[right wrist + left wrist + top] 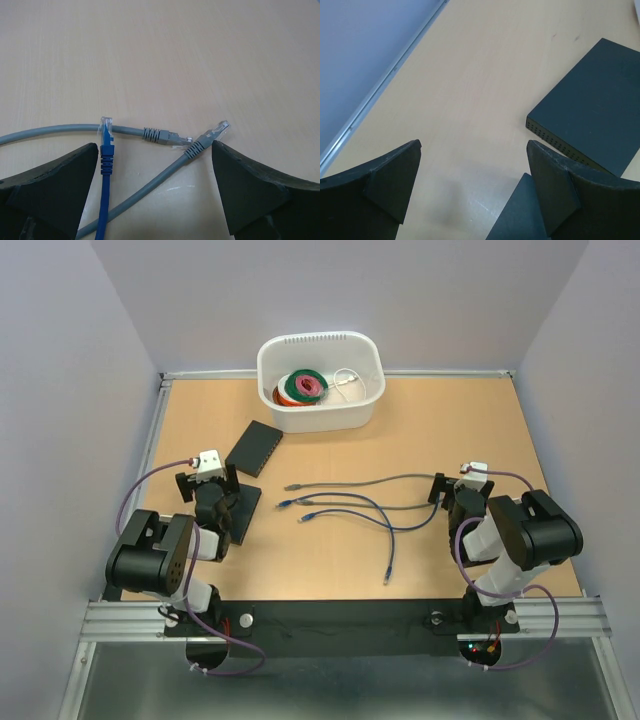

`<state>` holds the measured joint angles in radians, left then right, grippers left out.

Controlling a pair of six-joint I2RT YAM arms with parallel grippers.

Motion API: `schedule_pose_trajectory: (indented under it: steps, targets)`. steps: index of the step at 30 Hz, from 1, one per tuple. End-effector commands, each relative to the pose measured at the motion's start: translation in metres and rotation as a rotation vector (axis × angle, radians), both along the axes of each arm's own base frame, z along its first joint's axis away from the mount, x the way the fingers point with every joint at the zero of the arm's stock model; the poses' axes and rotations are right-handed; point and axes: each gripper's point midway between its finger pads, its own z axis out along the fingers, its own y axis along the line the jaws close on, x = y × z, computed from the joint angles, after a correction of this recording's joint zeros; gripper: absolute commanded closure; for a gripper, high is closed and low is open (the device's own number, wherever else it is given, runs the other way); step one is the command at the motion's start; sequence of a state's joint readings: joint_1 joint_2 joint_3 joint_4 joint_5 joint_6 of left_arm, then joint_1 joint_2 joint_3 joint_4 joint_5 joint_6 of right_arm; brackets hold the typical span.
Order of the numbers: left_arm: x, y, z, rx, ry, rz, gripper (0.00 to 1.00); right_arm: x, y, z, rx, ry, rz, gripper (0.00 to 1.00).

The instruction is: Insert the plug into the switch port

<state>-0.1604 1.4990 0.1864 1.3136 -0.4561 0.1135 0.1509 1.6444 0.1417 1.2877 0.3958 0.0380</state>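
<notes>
Both matte black, wedge-fingered tools gaped wide, gripping nothing. The left tool (474, 145) hung over the pale wood-grain desk (470, 75), with the flat black rectangular switch box (590, 105) at right of frame. The right tool (154, 147) framed ribbed grey cables (155, 134) and a blue cable's clear plastic plug (106, 124), lower centre.
</notes>
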Motion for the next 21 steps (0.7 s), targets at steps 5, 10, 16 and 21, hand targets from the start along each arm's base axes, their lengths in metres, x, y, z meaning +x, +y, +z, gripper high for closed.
schedule_pose_trajectory:
  steps: [5,10,16,21]
  targets:
    - [0.013,-0.005,0.093,-0.076,-0.388,-0.019,0.01,0.018,-0.003,0.062,0.036,-0.258,-0.026,0.00]
    - [0.007,-0.005,0.094,-0.077,-0.406,-0.030,0.01,0.018,-0.003,0.062,0.037,-0.257,-0.027,0.00]
    - [-0.013,-0.031,0.106,0.010,-0.472,-0.217,0.01,0.018,-0.003,0.062,0.036,-0.255,-0.030,0.00]
    - [0.019,-0.002,0.092,-0.089,-0.371,-0.003,0.01,0.018,-0.003,0.062,0.037,-0.255,-0.028,0.00]
